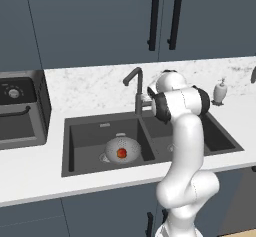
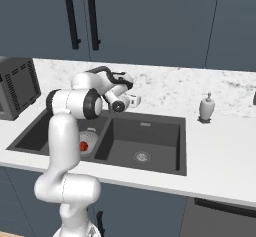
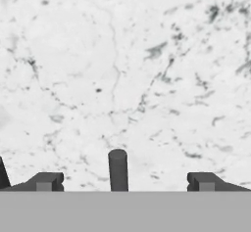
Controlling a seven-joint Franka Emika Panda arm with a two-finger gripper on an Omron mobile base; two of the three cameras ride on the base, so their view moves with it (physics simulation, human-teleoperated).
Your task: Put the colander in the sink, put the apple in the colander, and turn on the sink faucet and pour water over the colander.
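1. Hand view looks straight at the white marble backsplash (image 3: 122,69), with the two dark fingertips (image 3: 46,181) of the pincer (image 3: 125,182) set far apart near the bottom corners.
2. Between those tips, a slim dark upright rod (image 3: 117,170) rises; it looks like the faucet's small lever, touching neither tip.
3. So the pincer is spread wide and pinches nothing.
4. From the left base view, the colander (image 1: 123,149) sits in the left basin of the dark double sink (image 1: 90,131), near the divider between the basins.
5. The red-orange apple (image 1: 121,153) lies inside the colander, roughly at its middle.
6. The sink faucet (image 1: 136,88) stands behind the divider, its hooked spout curving toward the left basin.
7. The arm's hand (image 1: 150,98) is raised just beside the faucet's upright stem, on its right side, above the sink.
8. In the right base view, the pincer (image 2: 131,100) points toward the back wall above the sink's rear rim.
9. A white soap dispenser (image 2: 207,107) stands on the tabletop (image 2: 220,151) to the right of the sink, well apart from the arm.
10. No water stream can be made out under the spout.
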